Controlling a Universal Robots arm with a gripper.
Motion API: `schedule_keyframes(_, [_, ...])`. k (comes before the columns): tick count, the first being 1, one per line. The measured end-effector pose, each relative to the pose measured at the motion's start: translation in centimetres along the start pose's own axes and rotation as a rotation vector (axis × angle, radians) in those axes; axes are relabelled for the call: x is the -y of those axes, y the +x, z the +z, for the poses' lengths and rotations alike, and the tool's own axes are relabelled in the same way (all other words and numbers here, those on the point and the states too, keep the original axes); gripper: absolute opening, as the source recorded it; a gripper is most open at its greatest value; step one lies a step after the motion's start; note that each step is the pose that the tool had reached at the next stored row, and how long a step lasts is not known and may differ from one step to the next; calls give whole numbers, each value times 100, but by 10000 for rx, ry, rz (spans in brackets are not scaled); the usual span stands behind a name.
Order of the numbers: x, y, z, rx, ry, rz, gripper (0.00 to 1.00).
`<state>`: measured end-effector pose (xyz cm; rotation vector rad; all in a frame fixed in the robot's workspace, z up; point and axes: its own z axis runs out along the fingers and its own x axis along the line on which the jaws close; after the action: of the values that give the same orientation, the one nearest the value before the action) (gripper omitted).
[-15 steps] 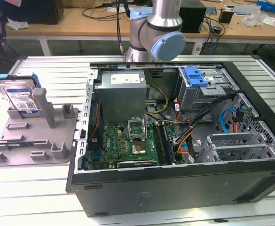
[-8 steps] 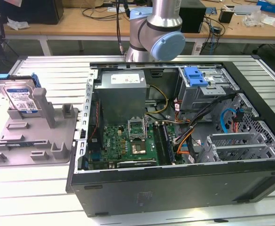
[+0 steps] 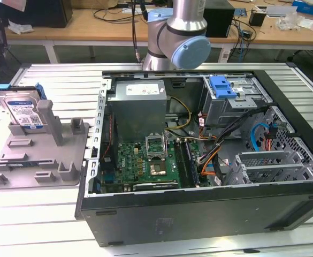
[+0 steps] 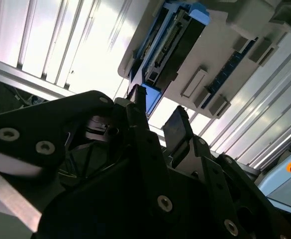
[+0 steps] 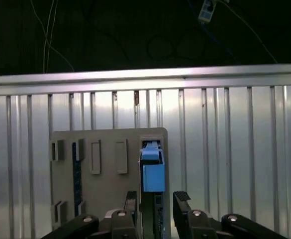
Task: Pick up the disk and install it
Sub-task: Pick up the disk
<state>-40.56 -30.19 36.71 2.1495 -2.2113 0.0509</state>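
Note:
The disk (image 3: 23, 110) stands on edge in a grey holder (image 3: 44, 160) on the slatted table, at the exterior view's left. It is a silver drive with a white-and-blue label in a blue carrier. In the first wrist view my gripper (image 5: 155, 204) is open, and the disk's blue carrier edge (image 5: 152, 172) lies in line with the gap between the fingers, some way beyond them. In the second wrist view the gripper (image 4: 157, 117) is also open, with the disk (image 4: 175, 45) and the holder (image 4: 235, 50) beyond its fingertips. Nothing is held.
An open computer case (image 3: 199, 214) lies on the table at the exterior view's right, with a grey power-supply box (image 3: 140, 104), a motherboard (image 3: 145, 160) and a drive bay with a blue latch (image 3: 223, 87). The arm (image 3: 180, 37) rises behind the case.

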Motion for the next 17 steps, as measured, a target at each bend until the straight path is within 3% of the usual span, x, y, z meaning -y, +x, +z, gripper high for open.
schedule_keyframes(7, [-15, -1, 17, -37, 7, -15, 42])
schedule_keyframes(12, [-59, -2, 59, -32, 182, -5, 42])
schedule_keyframes(17, [-81, -4, 97, -30, 258, -7, 42])
